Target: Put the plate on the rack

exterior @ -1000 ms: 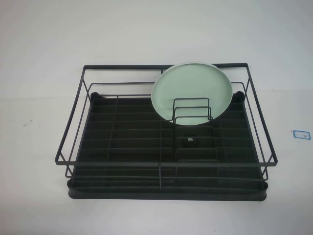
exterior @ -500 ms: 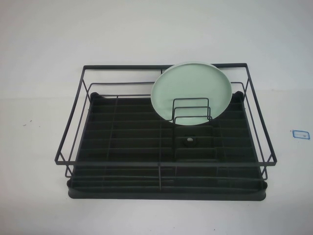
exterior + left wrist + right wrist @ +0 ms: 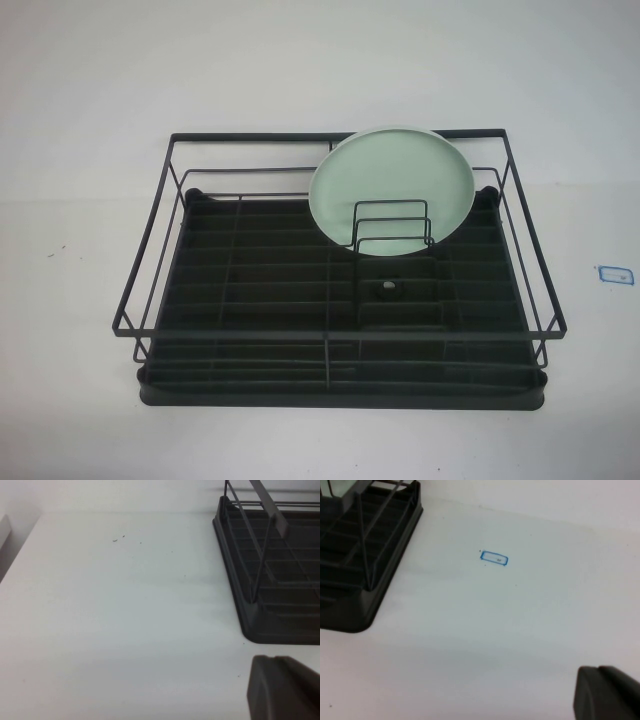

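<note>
The pale mint-green plate (image 3: 392, 185) stands on edge in the black wire rack (image 3: 260, 270), leaning at the back right behind the small upright wire dividers (image 3: 391, 228). No gripper touches it. Neither arm shows in the high view. In the left wrist view my left gripper (image 3: 272, 659) is shut and empty above the bare table, beside the rack's corner (image 3: 260, 625). In the right wrist view my right gripper (image 3: 597, 669) is shut and empty above the table, away from the rack's other corner (image 3: 365, 605). The plate is out of the left wrist view, but a bit of it shows at the top left of the right one.
The rack sits in the middle of a white table (image 3: 80, 400). A small blue-outlined label (image 3: 613, 273) lies on the table to the rack's right and also shows in the right wrist view (image 3: 494, 558). A drain fitting (image 3: 387, 291) sits in the tray base.
</note>
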